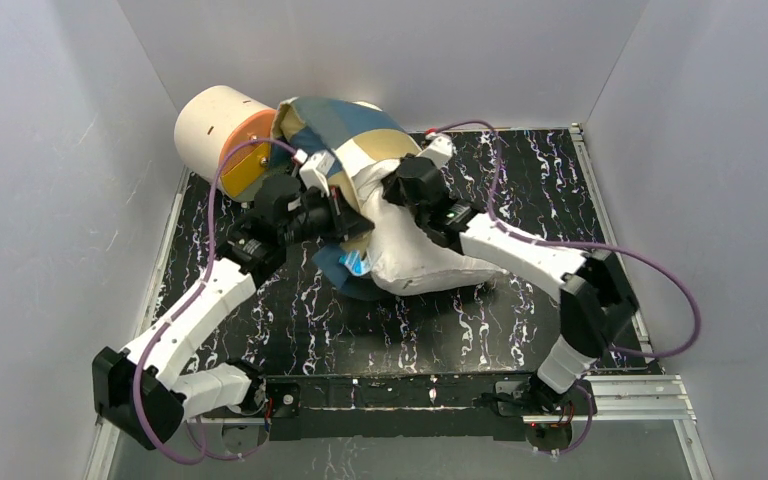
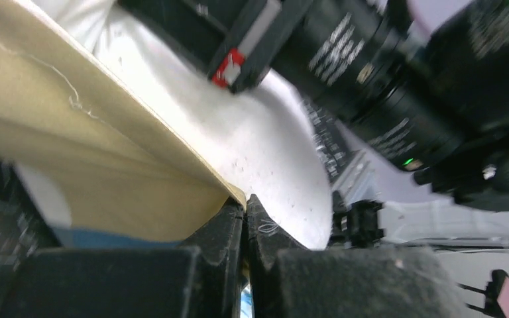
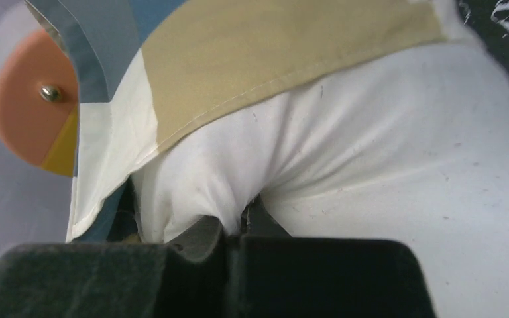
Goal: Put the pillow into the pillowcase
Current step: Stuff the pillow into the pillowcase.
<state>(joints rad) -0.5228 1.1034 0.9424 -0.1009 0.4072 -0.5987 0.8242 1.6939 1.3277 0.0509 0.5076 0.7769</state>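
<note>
**Fingers pinching cloth on both arms**

On my left wrist view, the left gripper (image 2: pixel 245 222) has its two black fingers pressed together, with the tan hem of the pillowcase (image 2: pixel 106 179) running down into the seam between them. I read that as a pinch on the hem. Just right of the hem lies the bare white pillow (image 2: pixel 265 146), and beyond it the black body of the right arm (image 2: pixel 384 79) crosses the frame.

On my right wrist view, the right gripper (image 3: pixel 238 228) is closed on a gathered fold of white pillow fabric. Wrinkles in the cloth run out from the fingertips.

From above, the pillow lies at the middle of the table (image 1: pixel 360 330), toward the far side. Its far end sits inside the blue, tan and cream pillowcase. Its near end is uncovered and bulges toward the right. The case's open edge crosses the pillow between the two grippers. At the far left, a cream cylinder (image 1: pixel 210 125) with an orange end face touches the pillowcase.
</note>
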